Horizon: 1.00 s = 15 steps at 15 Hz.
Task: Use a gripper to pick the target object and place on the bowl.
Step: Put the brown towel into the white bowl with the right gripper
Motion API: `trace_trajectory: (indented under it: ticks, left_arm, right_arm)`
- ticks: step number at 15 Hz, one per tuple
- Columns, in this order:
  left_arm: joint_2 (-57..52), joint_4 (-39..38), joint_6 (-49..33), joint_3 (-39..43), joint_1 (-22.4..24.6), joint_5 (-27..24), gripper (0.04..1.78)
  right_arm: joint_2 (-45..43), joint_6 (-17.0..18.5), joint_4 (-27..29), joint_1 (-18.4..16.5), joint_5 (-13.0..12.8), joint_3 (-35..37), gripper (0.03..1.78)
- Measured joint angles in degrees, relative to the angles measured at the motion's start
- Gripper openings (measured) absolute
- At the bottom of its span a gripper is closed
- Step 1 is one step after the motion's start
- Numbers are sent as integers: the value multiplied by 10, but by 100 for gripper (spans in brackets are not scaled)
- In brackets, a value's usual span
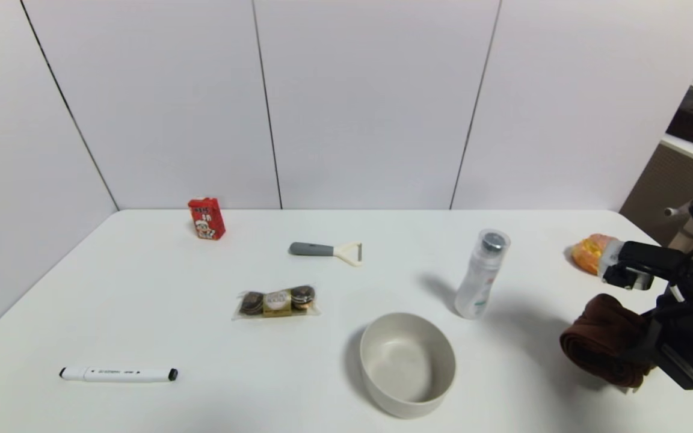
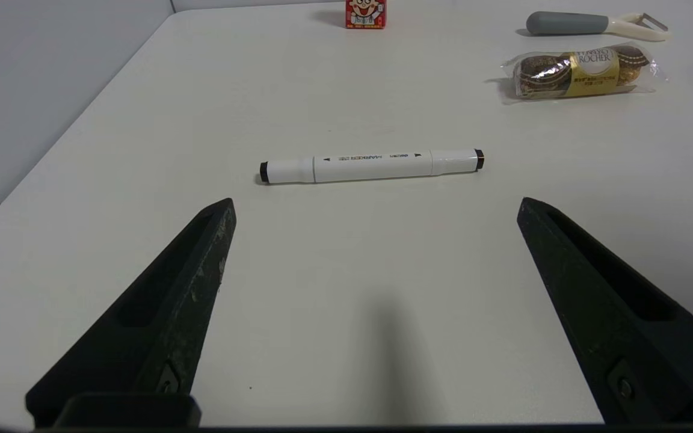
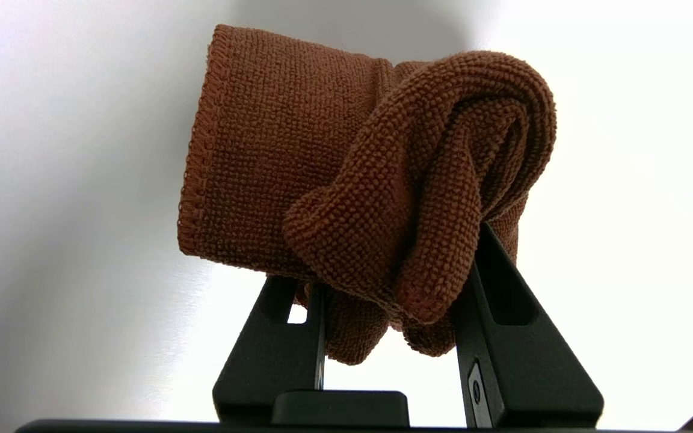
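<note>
My right gripper (image 1: 644, 346) is shut on the dark brown towel (image 1: 605, 346) and holds it above the table at the right, to the right of the off-white bowl (image 1: 408, 364). In the right wrist view the folded towel (image 3: 346, 180) sits bunched between the two black fingers (image 3: 503, 337). The bowl stands empty near the table's front middle. My left gripper (image 2: 376, 207) is open and empty, low over the table near the front left, and does not show in the head view.
A clear bottle (image 1: 480, 273) stands just behind the bowl. An orange-yellow bun (image 1: 589, 252) lies at the far right. A chocolate pack (image 1: 276, 302), a peeler (image 1: 325, 251), a red box (image 1: 206, 219) and a white marker (image 1: 118, 374) lie to the left.
</note>
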Motion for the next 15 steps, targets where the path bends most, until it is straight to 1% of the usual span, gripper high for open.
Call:
trace_trajectory:
  ticks: [1, 5, 7, 10, 12, 14, 15]
  left_arm:
    - [0, 0, 0, 0, 0, 0, 169]
    - [0, 0, 0, 0, 0, 0, 169]
    - [0, 0, 0, 0, 0, 0, 169]
    - [0, 0, 0, 0, 0, 0, 169]
    - [0, 0, 0, 0, 0, 0, 169]
    - [0, 0, 0, 0, 0, 0, 169]
    - [0, 0, 0, 0, 0, 0, 169]
  right_arm:
    - [-11, 0, 7, 9, 9, -6, 59]
    - [-56, -3, 15, 59, 60, -33, 59]
    - [-73, -2, 21, 86, 94, -50, 59]
    - [-82, -3, 21, 128, 160, -76, 59]
    - [-82, -10, 21, 158, 195, -90, 59]
    - [-72, -29, 21, 187, 213, -103, 59]
    - [-63, -39, 21, 198, 217, -110, 59]
